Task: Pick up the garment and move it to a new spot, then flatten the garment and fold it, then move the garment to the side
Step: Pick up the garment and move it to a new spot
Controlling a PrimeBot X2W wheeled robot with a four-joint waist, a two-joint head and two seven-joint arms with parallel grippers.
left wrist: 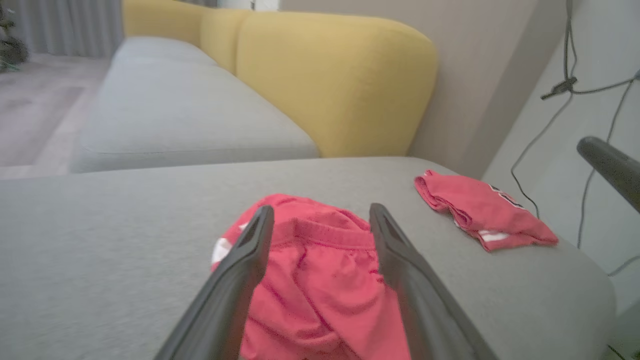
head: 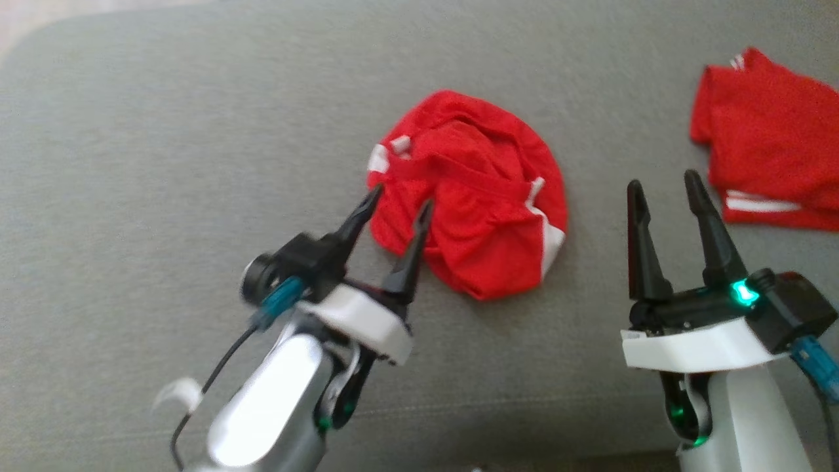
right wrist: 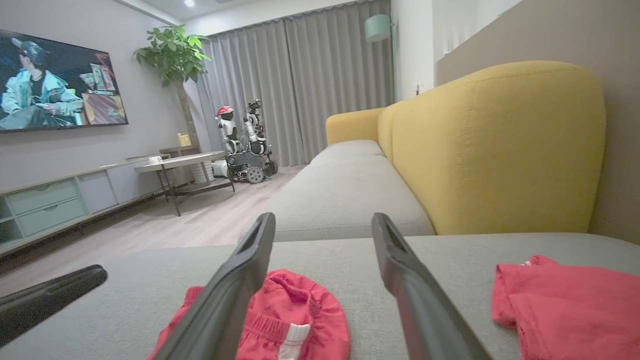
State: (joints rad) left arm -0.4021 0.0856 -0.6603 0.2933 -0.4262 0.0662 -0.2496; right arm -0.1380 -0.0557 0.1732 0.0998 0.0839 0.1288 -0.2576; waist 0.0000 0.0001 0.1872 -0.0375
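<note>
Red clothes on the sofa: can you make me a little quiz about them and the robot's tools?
1. True or false: the left tool is open and points at the crumpled red garment.
2. Pick one: the sofa backrest is A) blue, B) yellow, C) green.
3. How many red garments lie on the grey cushion?
Key: 1 true. 2 B. 3 two: the crumpled one and a flatter garment near the right tool.
</note>
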